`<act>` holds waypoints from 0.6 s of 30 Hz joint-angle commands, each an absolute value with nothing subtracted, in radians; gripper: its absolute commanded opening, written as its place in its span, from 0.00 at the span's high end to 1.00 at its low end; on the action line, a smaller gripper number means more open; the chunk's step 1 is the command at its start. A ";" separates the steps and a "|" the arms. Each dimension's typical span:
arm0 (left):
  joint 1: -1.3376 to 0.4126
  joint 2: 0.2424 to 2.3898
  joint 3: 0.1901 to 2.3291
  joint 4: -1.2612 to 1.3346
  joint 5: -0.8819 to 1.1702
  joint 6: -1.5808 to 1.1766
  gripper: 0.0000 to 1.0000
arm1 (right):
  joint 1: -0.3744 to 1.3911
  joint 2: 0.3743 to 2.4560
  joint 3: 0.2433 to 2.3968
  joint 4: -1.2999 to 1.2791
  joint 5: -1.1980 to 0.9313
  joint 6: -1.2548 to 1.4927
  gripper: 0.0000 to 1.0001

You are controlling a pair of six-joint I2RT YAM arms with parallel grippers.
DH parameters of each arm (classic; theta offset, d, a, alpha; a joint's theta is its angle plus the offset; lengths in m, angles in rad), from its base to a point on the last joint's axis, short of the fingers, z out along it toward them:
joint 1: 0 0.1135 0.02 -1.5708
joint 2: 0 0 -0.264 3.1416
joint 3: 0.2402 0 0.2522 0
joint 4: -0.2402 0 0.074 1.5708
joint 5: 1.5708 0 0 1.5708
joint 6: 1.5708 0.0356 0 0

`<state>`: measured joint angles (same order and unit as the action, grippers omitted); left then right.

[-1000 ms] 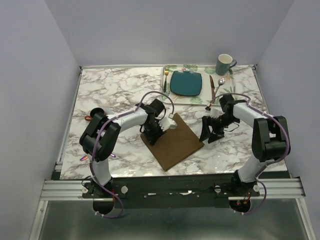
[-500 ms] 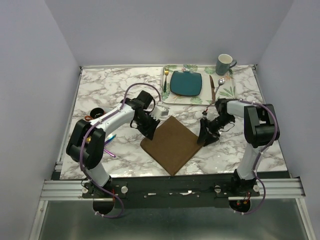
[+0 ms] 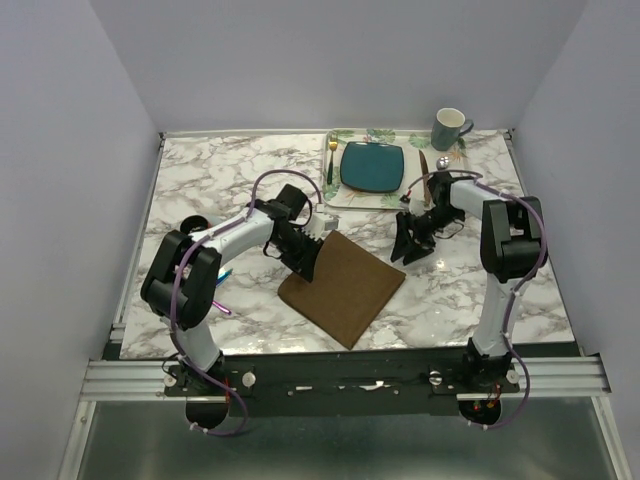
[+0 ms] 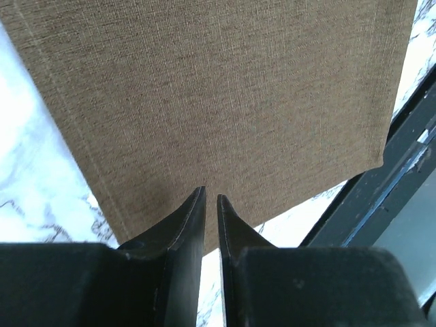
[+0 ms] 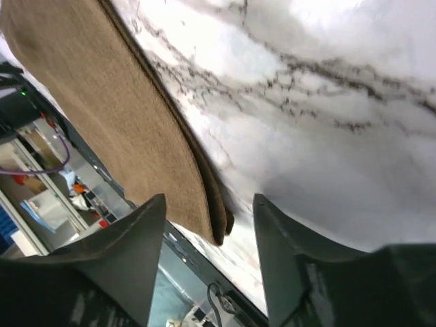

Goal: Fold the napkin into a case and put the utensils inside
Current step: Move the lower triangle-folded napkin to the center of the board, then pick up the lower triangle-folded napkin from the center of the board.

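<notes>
Your left gripper (image 4: pixel 211 197) hangs over the napkin's (image 3: pixel 345 290) far left edge. Its fingers (image 4: pixel 184 225) are drawn in to a thin slit, and you can see nothing pinched between them. Your right gripper (image 5: pixel 208 201) stands wide at the cloth's right corner. That corner lies in the gap between the fingers (image 5: pixel 136 238), ungripped, and its edge looks doubled there.

The napkin itself lies flat on the marble counter (image 3: pixel 230 180), turned like a diamond between the two arms. Its near point sits close to the black rail (image 4: pixel 381 197) at the front edge.

Look left for the utensils (image 3: pixel 222 303). You see only a slim teal shine and a slim pink-purple one on the counter beside the left arm's elbow, well apart from the cloth. The arm hides part of them.

Behind the napkin you have a leaf-printed placemat (image 3: pixel 352 198) carrying a teal plate (image 3: pixel 373 166). A gold fork (image 3: pixel 330 160) lies just left of the plate. A grey mug (image 3: pixel 449 128) stands at the far right corner, with a spoon (image 3: pixel 443 161) near it. Your right arm and its cable cross over the placemat's near right corner and cover part of what lies there.

A small dark round thing (image 3: pixel 190 225) sits near the counter's left edge, too small for you to identify.
</notes>
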<state>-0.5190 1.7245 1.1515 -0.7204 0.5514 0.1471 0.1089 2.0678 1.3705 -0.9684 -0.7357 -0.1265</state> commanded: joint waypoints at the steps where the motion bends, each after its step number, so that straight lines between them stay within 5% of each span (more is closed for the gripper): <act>1: -0.517 1.759 1.158 -0.675 0.627 0.098 0.76 | 0.101 2.003 1.342 -1.060 -0.649 -0.235 0.34; 11: -0.517 1.781 1.141 -0.670 0.634 0.104 0.75 | 0.103 2.051 1.236 -1.006 -0.744 -0.213 0.34; 18: -0.515 1.790 1.134 -0.675 0.634 0.104 0.76 | 0.103 2.075 1.287 -0.982 -0.776 -0.195 0.60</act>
<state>-0.5190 1.7725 1.1450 -0.6788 0.5999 0.1070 0.1059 2.0361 1.2510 -1.0195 -0.7547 -0.1986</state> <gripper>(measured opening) 0.246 0.479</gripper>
